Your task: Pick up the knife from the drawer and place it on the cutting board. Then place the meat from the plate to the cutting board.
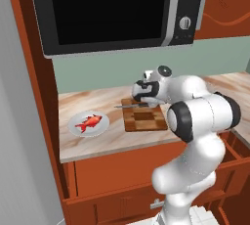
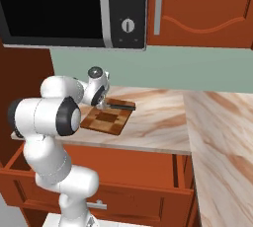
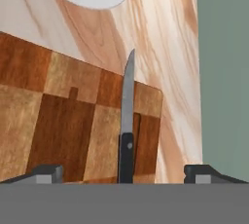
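The knife [image 3: 127, 96] lies flat along the far edge of the checkered cutting board [image 3: 58, 116], its silver tip reaching past the board toward the plate. My gripper [image 3: 125, 174] hovers just above the black handle, open, with its fingertips [image 3: 46, 173] standing well apart on either side and clear of it. From the base, the knife [image 1: 128, 105] and the board [image 1: 144, 120] sit under the hand [image 1: 146, 98]. The red-orange meat [image 1: 90, 121] rests on the white plate [image 1: 78, 130], left of the board. The drawer [image 2: 138, 196] below the counter is pulled out.
A black microwave [image 1: 107, 9] hangs above the counter, with reddish-brown cabinet doors [image 2: 197, 9] to its right. The marble counter [image 2: 217, 122] runs on to the right and turns a corner. The arm's elbow [image 1: 200, 114] overhangs the counter's front edge.
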You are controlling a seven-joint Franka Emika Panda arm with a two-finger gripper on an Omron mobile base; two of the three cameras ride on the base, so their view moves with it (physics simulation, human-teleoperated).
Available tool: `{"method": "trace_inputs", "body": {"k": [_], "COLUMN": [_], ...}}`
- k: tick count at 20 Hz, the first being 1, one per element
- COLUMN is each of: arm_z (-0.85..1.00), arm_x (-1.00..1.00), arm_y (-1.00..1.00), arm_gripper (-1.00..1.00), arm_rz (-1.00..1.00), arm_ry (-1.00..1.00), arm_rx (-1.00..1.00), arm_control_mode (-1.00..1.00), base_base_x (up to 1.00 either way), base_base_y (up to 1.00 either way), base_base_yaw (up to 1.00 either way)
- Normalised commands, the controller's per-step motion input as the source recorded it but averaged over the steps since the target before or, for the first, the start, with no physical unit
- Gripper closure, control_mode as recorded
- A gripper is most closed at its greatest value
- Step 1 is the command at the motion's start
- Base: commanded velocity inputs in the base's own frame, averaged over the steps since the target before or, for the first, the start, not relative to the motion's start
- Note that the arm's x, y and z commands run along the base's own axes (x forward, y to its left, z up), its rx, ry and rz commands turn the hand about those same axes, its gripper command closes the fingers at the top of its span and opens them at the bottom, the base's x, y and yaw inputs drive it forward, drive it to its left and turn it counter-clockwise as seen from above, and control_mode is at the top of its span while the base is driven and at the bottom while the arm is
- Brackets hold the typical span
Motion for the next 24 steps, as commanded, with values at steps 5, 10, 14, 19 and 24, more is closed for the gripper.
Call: {"method": "trace_inputs", "body": {"k": [5,10,14,19,24], "arm_z": [0.91,0.71,0.57,0.95,0.59], "arm_x": [-0.96,-1.0,-1.0,-0.99,-0.89], "arm_y": [0.13,0.1,0.08,0.12,0.3], "arm_gripper": [-1.0,-1.0,-1.0,-1.0,-1.0], "arm_rz": [-0.02,-0.07,-0.09,-0.24,-0.41], "arm_ry": [0.0,0.04,0.07,0.01,-0.01], "arm_rx": [0.0,0.0,0.0,0.13,0.29], "arm_control_mode": [-1.0,-1.0,-1.0,-1.0,-1.0], "base_base_x": [0.0,0.0,0.0,0.0,0.0], "base_base_y": [0.0,0.0,0.0,0.0,0.0], "base_base_yaw": [0.0,0.0,0.0,0.0,0.0]}}
